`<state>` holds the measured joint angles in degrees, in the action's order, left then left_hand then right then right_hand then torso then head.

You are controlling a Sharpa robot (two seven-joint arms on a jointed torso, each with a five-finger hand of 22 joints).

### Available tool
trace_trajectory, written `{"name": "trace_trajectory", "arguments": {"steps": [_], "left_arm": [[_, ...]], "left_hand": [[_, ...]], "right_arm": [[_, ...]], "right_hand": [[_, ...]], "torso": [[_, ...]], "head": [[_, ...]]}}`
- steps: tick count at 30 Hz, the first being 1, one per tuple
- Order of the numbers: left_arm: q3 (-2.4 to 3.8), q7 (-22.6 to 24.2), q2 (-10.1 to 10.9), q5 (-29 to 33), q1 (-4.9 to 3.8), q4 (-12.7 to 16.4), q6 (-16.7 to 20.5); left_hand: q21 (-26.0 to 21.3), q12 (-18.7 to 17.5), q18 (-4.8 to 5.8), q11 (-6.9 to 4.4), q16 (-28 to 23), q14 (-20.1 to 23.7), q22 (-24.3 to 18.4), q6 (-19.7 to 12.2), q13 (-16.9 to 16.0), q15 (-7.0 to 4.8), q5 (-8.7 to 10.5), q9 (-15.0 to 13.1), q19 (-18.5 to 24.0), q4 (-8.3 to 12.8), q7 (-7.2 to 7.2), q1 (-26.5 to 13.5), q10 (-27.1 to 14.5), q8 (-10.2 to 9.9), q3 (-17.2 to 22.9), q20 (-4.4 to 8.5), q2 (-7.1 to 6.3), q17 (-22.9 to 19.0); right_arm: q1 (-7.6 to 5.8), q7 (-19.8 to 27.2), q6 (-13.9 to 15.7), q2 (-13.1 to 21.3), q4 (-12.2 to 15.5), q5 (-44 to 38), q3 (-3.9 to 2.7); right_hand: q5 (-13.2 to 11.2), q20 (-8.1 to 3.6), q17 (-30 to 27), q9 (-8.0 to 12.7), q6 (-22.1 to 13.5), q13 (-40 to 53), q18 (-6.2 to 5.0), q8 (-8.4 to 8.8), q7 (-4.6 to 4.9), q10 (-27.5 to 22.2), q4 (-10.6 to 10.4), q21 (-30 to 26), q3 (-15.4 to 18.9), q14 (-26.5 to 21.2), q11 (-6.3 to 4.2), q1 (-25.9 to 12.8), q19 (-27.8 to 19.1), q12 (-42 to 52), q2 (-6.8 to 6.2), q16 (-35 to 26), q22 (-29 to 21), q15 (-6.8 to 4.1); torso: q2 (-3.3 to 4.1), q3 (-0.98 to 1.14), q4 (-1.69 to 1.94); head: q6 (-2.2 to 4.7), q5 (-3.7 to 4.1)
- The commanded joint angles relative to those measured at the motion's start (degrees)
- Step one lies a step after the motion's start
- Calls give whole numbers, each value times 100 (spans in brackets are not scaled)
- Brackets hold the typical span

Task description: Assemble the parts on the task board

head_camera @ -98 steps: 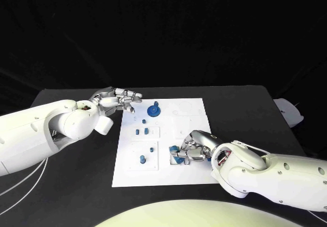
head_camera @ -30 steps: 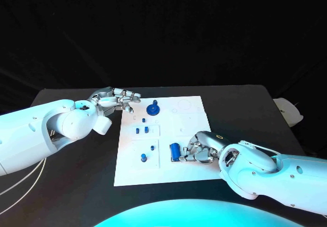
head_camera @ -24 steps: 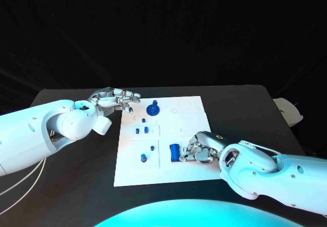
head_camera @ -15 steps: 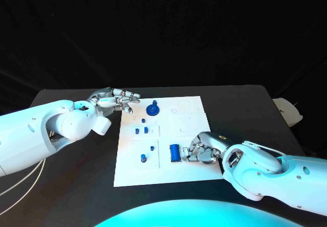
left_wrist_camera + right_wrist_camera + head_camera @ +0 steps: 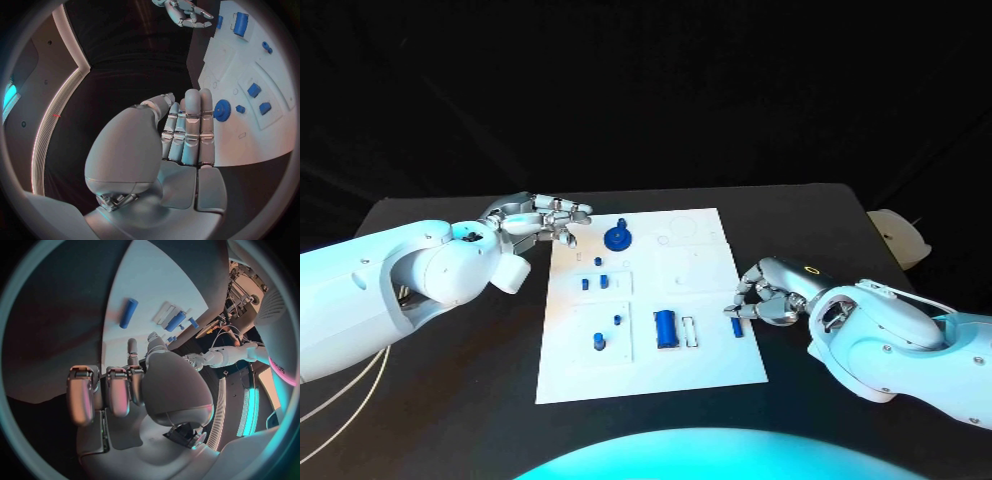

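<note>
Right hand (image 5: 764, 297) off cylinder (image 5: 666, 328) (empty).

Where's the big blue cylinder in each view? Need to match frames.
Head view: big blue cylinder in a slot near the task board front edge.
Left wrist view, near the right hand.
Right wrist view, in its slot.
Shared landmark: slim blue rod beside it.

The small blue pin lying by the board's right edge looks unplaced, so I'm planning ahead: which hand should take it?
Probably the right hand: it sits just beside the pin, holding nothing. The left hand is at the board's far corner.
</note>
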<state>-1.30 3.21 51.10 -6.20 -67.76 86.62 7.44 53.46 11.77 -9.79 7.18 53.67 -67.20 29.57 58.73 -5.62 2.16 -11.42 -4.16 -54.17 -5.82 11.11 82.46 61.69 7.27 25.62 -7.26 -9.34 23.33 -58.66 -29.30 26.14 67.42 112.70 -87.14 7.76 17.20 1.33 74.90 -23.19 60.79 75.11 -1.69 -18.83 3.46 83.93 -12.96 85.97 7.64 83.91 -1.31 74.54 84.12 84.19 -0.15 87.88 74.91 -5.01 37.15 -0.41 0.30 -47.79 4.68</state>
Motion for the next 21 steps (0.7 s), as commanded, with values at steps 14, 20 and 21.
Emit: {"name": "trace_trajectory", "arguments": {"steps": [14,20,21], "left_arm": [[-3,30,-8,-5,1,20,-73],[-3,25,1,-5,1,24,-76],[-3,25,2,-5,1,25,-77]], "left_hand": [[-37,36,-80,-15,-33,15,-6,-38,9,6,8,0,22,-10,0,-6,-39,31,-19,-11,31,-6],[-37,36,-80,-15,-33,15,-6,-38,9,6,8,0,22,-10,0,-6,-39,31,-19,-11,31,-6],[-37,36,-80,-15,-33,15,-6,-38,9,6,8,0,22,-10,0,-6,-39,31,-19,-11,31,-6]], "right_arm": [[96,-190,-337,69,-145,-505,26],[197,-230,-404,-19,-201,-509,29],[213,-233,-412,-33,-205,-509,29]], "right_hand": [[75,54,946,38,113,1045,86,81,-17,295,-94,-7,64,493,43,-21,456,-26,11,-19,1399,60],[80,54,937,40,136,1043,84,85,-22,295,-114,-15,77,491,39,-35,453,-28,7,-23,1397,58],[80,54,937,40,136,1043,84,85,-22,295,-114,-15,77,491,39,-35,453,-28,7,-23,1397,57]], "torso": [[10,-6,8],[11,-4,11],[11,-4,11]], "head": [[15,64],[-7,51],[-7,51]]}}
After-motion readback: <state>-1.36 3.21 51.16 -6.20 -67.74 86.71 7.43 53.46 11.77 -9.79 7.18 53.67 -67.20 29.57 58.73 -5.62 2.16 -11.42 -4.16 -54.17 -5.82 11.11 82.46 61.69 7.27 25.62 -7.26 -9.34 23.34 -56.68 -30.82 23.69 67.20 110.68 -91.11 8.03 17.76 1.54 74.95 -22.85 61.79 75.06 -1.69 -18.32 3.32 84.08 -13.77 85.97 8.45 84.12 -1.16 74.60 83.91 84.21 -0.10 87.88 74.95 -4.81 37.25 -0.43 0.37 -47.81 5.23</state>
